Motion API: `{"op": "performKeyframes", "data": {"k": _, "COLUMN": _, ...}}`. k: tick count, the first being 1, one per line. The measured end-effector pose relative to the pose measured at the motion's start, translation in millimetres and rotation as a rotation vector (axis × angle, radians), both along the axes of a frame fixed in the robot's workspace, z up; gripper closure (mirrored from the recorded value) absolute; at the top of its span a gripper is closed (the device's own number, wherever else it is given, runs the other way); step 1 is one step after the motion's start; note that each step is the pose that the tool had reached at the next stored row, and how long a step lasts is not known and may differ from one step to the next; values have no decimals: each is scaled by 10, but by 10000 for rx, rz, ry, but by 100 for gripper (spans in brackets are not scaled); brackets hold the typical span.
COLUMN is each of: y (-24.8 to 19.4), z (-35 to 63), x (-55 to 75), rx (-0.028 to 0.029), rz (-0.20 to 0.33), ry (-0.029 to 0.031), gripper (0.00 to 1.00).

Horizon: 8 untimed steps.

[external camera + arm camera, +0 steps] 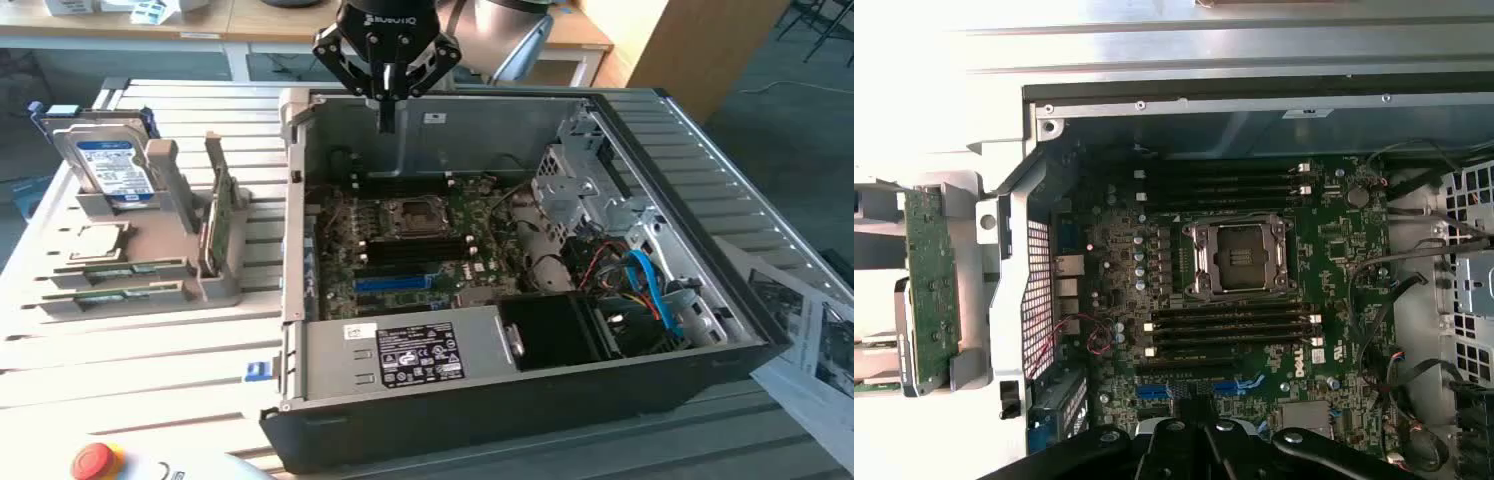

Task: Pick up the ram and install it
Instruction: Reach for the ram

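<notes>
Pincer [387, 120] squeezed shut, gripping nothing, hanging over the open PC case's [534, 405] motherboard. The ram [214, 225] stands upright in a grey stand [200, 285] beside it.

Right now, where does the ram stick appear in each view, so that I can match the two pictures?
Exterior view: the ram stands on edge in the gray holder, at the exterior view's left of the computer case.
Wrist view: the ram is in the same holder, just outside the case wall.
Shared landmark: the CPU socket on the motherboard.
</notes>
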State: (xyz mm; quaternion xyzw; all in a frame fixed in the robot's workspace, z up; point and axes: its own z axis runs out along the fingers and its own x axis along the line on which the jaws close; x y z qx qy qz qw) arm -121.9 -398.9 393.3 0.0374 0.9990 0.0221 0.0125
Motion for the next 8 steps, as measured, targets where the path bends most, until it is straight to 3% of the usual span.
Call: {"op": "performKeyframes", "data": {"k": 8, "y": 0, "z": 0, "x": 0, "rx": 1, "rz": 0, "ry": 0, "gripper": 89}}
